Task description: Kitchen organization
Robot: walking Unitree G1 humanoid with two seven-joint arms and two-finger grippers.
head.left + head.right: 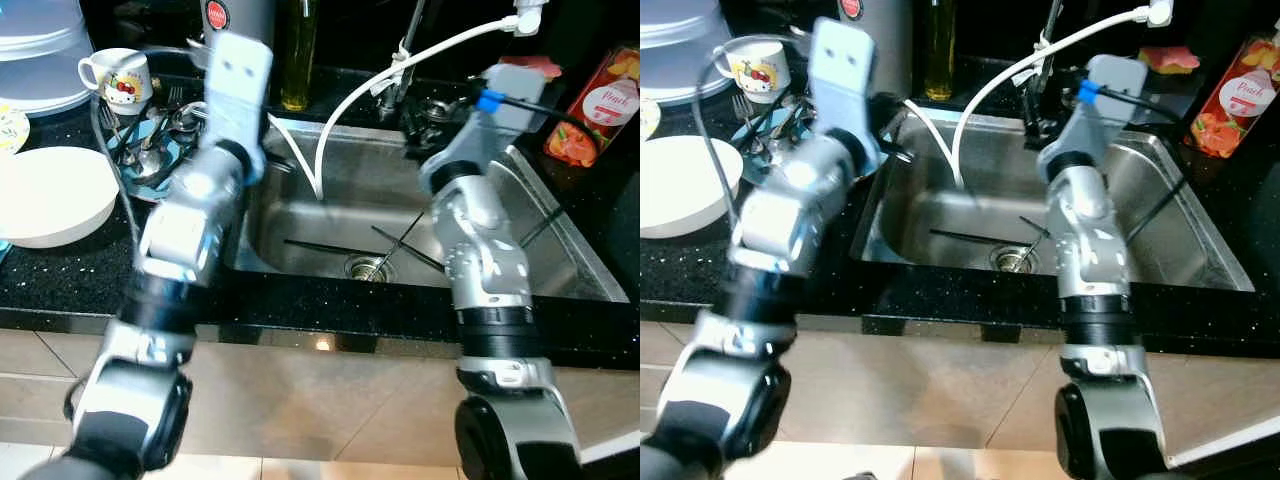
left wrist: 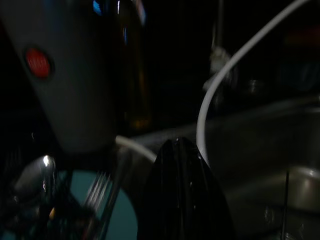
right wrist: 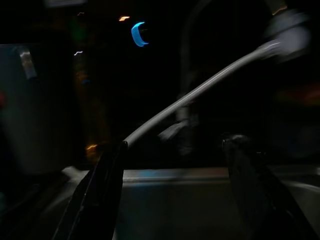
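both silver arms reach over the black speckled surface (image 1: 60, 270) toward the steel sink (image 1: 330, 210). right claw (image 3: 175, 200) has its fingers spread wide above the basin; left claw (image 2: 182, 195) cannot be judged. cutlery on a teal plate (image 1: 150, 150), a Hello Kitty mug (image 1: 120, 78) and a white bowl (image 1: 50, 195) sit left of the sink.

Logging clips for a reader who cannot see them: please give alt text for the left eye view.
Two silver robot arms reach over a steel sink set in a black countertop. A white hose loops into the basin. Left of the sink sit a white bowl, a Hello Kitty mug and cutlery; a juice carton stands at right.
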